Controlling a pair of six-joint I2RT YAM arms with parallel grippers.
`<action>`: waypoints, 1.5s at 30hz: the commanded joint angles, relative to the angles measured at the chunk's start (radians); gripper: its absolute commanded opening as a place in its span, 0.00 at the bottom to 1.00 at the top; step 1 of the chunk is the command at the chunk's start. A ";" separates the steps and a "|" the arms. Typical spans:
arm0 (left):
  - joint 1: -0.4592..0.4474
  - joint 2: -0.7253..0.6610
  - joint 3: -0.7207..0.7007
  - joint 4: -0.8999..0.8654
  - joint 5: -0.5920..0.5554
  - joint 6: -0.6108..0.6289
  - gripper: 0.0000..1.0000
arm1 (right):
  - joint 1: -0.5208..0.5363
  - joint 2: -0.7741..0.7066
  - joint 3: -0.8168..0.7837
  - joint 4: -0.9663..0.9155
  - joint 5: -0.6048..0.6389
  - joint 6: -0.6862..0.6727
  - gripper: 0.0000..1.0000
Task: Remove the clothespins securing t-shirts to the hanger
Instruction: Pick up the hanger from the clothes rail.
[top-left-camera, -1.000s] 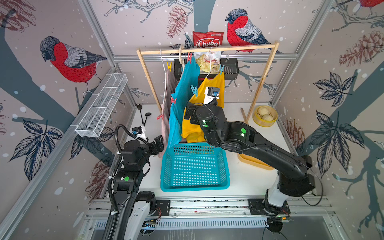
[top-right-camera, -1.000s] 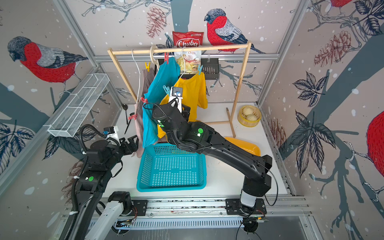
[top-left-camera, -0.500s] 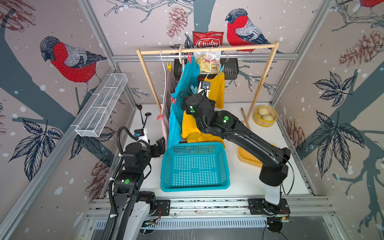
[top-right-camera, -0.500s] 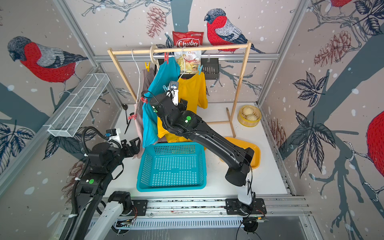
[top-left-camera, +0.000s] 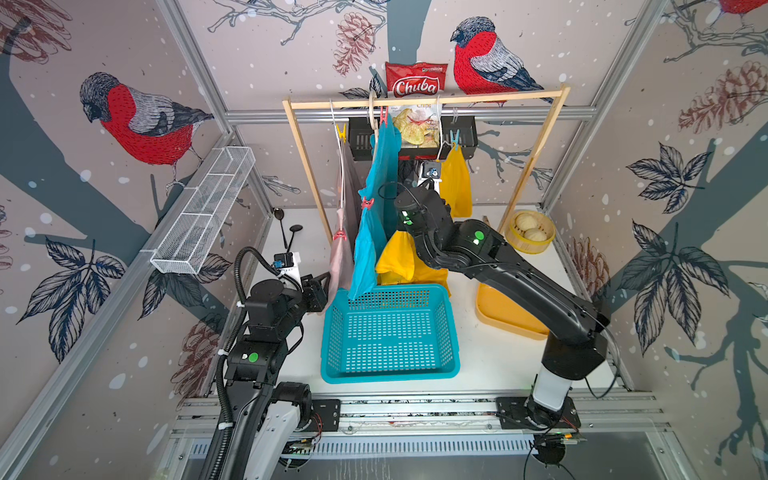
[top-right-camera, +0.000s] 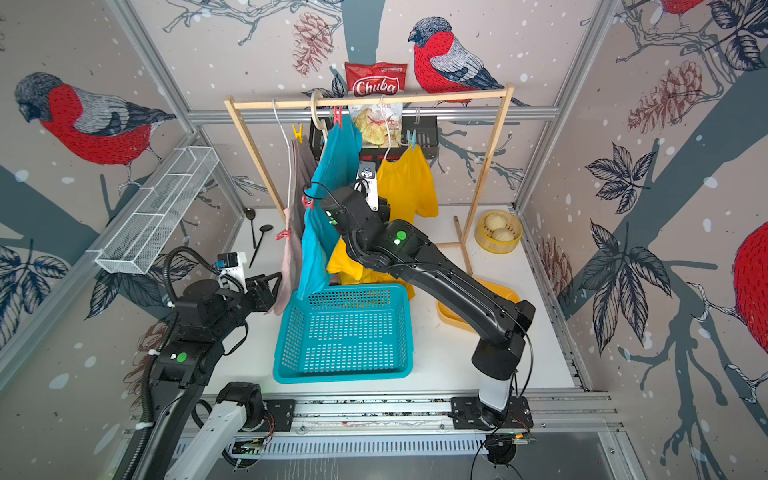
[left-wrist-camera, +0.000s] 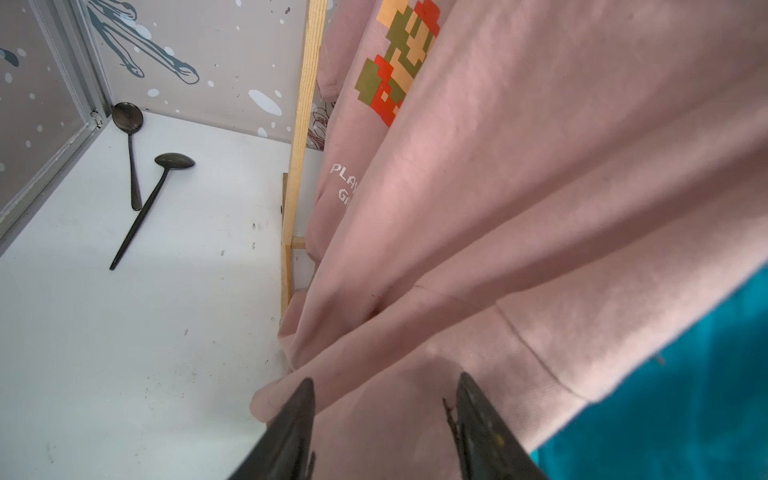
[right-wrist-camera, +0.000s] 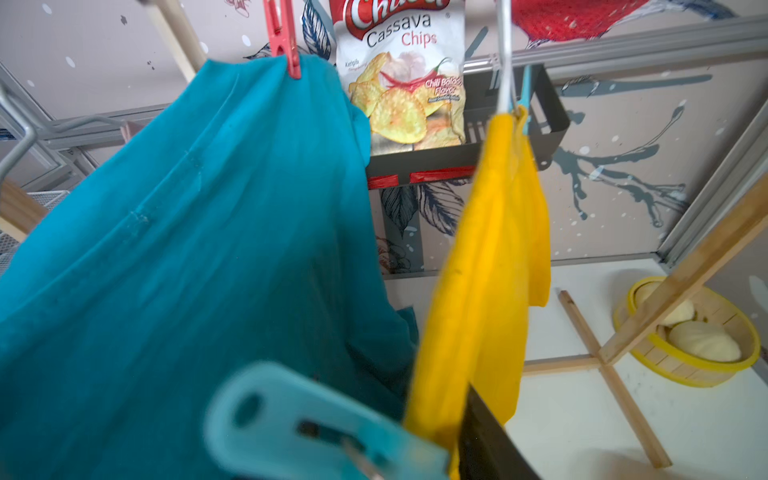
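Note:
Three t-shirts hang from the wooden hanger rail: pale pink, teal and yellow. A yellow clothespin, red clothespins and a light blue one still clip them. My right gripper reaches up between the teal shirt and the yellow shirt, shut on a light blue clothespin; one of its fingers is hidden. My left gripper is open at the pink shirt's hem, with cloth between its fingers.
A teal basket stands below the shirts, a yellow tray to its right. A steamer with buns sits by the right rack post. Two dark spoons lie at the back left. A wire shelf juts from the left wall.
My right arm has swung in between the teal and yellow shirts, and its jaws have closed onto the light blue clothespin. My left gripper's jaws have narrowed at the pink shirt.

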 joint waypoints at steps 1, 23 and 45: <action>0.000 -0.001 0.010 0.010 -0.004 -0.014 0.54 | -0.006 -0.060 -0.055 0.089 0.058 -0.068 0.10; -0.001 0.061 0.161 0.048 0.005 0.023 0.57 | 0.035 -0.147 -0.031 0.337 0.079 -0.571 0.00; 0.000 0.120 0.234 0.137 0.027 0.052 0.59 | -0.017 -0.395 -0.106 0.304 -0.196 -0.810 0.00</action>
